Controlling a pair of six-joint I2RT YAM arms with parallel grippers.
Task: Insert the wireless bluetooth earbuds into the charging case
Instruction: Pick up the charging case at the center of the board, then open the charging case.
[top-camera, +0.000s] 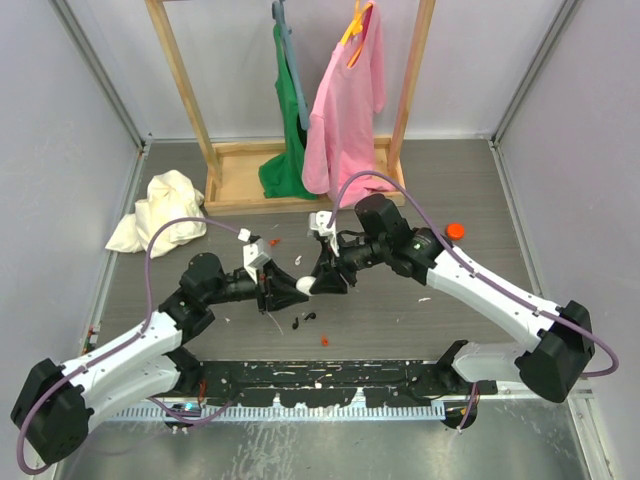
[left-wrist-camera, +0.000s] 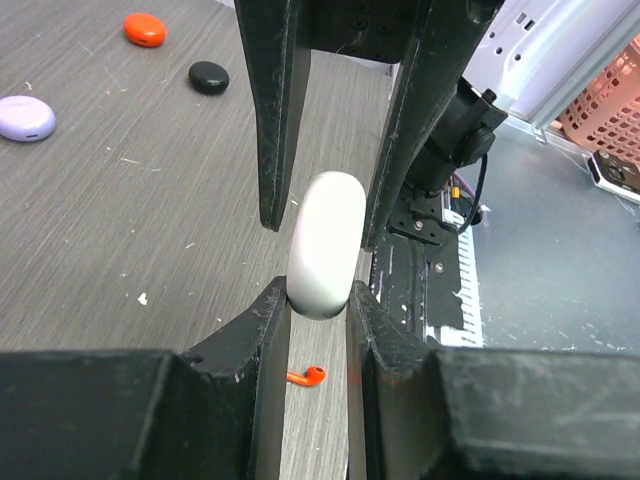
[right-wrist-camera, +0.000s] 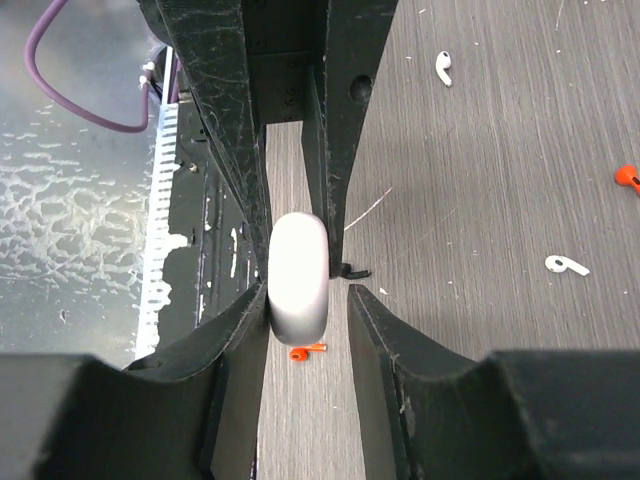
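- The left gripper (left-wrist-camera: 320, 297) is pinching one end of the white charging case (left-wrist-camera: 326, 240), with one finger pressing on each side of it.
- The case is being held sideways up in the air over the table (left-wrist-camera: 120, 220), right in the middle between the two arms.
- The right gripper (right-wrist-camera: 308, 295) is reaching in from the other way, and its fingers are sitting around the other end of the case.
- Its fingers are spreading a little: one finger is touching the case, and a gap is showing between the case and the other finger.
- Two white earbuds (right-wrist-camera: 443, 67) are lying on the table, well apart from the case and from each other.
- An orange earbud (left-wrist-camera: 308, 377) is lying on the table near the grippers.
- A purple case (left-wrist-camera: 25, 118), a black case (left-wrist-camera: 208, 77) and an orange case (left-wrist-camera: 145, 28) are lying farther off on the table, apart from each other.
- At the back, a pink shirt (top-camera: 345, 110) and a green cloth (top-camera: 287, 160) are hanging on a wooden rack (top-camera: 185, 90), and a white cloth (top-camera: 165, 210) is lying in a heap beside it.
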